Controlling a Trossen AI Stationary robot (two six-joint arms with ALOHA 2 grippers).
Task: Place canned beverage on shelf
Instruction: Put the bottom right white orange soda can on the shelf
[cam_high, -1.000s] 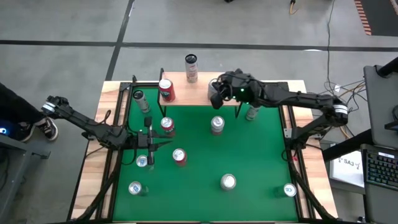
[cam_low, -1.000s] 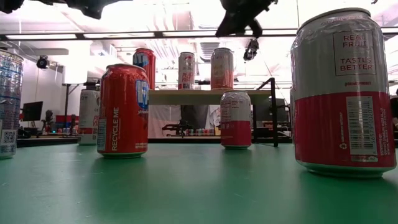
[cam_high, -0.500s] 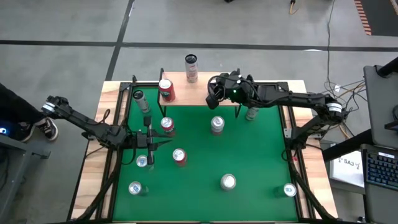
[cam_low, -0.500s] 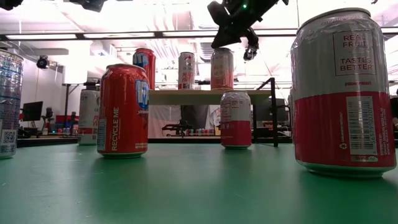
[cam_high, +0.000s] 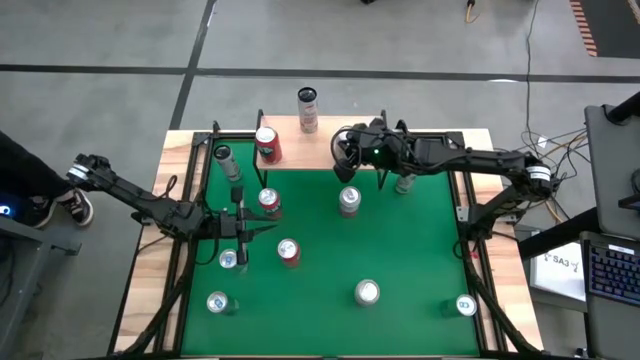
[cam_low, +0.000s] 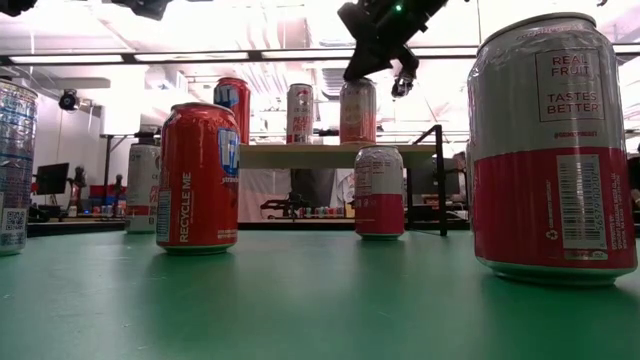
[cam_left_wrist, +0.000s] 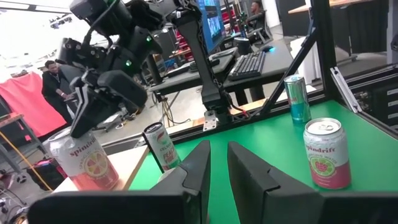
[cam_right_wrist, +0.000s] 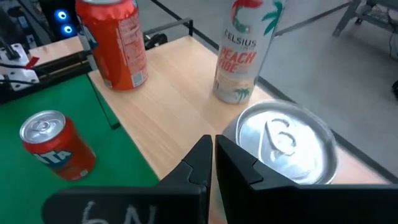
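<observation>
The shelf (cam_high: 300, 152) stands at the table's far side, its wooden top on black legs. A pink-and-white canned beverage (cam_low: 357, 110) stands upright on the shelf's right part; it also shows in the right wrist view (cam_right_wrist: 286, 146). My right gripper (cam_right_wrist: 213, 146) is shut. It hovers at this can's top on its near side, pointing down and toward the table's left (cam_low: 358, 72). My left gripper (cam_left_wrist: 218, 155) waits high over the table's left half (cam_high: 262, 230), its fingers a narrow gap apart and empty. My right gripper has its shut fingertips (cam_left_wrist: 78, 129) right at the top rim (cam_left_wrist: 65, 142) of the can on the shelf, slanting down from the table's right. I cannot tell whether they touch the can. The can stands upright on the shelf top.
A red can (cam_high: 267, 145) and a tall white can (cam_high: 307, 108) also stand on the shelf, left of the gripper. Several cans stand on the green table, among them a silver-topped one (cam_high: 349, 200) and a red one (cam_high: 289, 252). A green can (cam_high: 405, 183) stands beside the shelf's right leg.
My right gripper has come down and a little toward the table's left, closer to the top of the pink-and-white can. The can has stayed upright in its place on the shelf.
</observation>
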